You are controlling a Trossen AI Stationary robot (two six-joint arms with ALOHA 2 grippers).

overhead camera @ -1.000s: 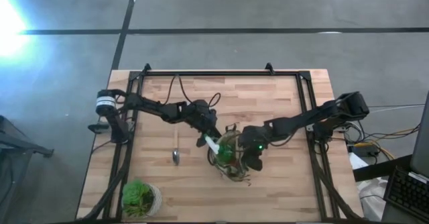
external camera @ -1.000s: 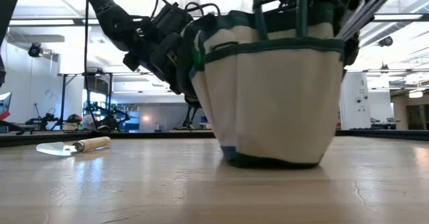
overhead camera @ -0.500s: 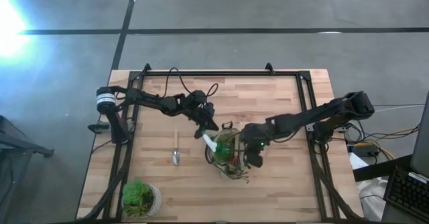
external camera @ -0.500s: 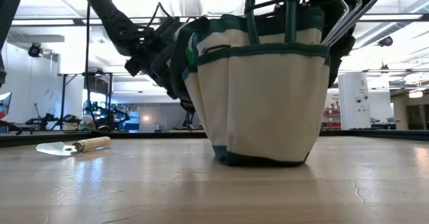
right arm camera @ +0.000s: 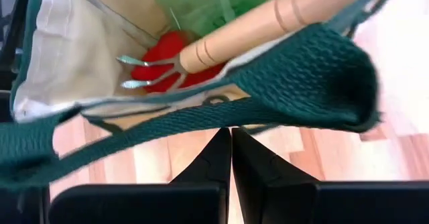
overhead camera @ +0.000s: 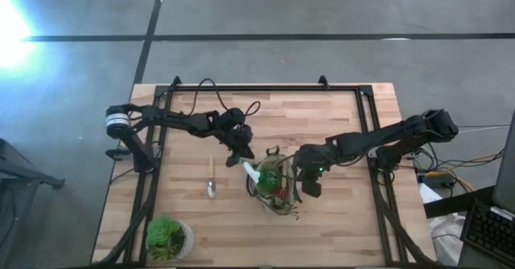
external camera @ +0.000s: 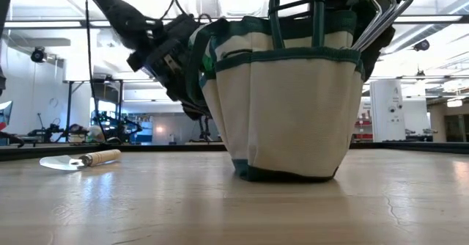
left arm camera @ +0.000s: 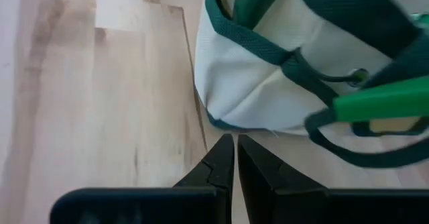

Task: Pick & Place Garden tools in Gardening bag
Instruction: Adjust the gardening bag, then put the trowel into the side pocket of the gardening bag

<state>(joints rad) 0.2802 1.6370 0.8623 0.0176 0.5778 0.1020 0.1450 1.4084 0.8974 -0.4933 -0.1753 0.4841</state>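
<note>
The cream gardening bag (overhead camera: 273,187) with dark green trim stands upright on its base on the table (overhead camera: 338,116). Inside it I see a wooden-handled rake fork (right arm camera: 234,39), a red item (right arm camera: 161,66) and a green spray bottle (overhead camera: 256,174). Bent metal prongs stick up from the bag (external camera: 316,10). A wooden-handled silver trowel (overhead camera: 211,182) lies flat on the table, left of the bag. My left gripper (left arm camera: 234,143) is shut and sits at the bag's far left, just off its base. My right gripper (right arm camera: 231,135) is shut at the bag's right rim. My right gripper's shut fingertips (right arm camera: 220,138) stand right under the bag's dark green strap handle (right arm camera: 201,120), slanting down from the table's right. Whether they touch the strap I cannot tell.
A leafy green plant in a pale pot (overhead camera: 167,237) stands at the near left corner. A black frame rail (overhead camera: 257,89) runs along the table's far and side edges. Bare wood lies in front of and behind the bag.
The bag has slid a little toward the table's left and then stayed put, still upright. My left gripper has drawn back from the bag toward the far left. My right gripper has risen and pulled back a little toward the table's right. Both stay shut.
</note>
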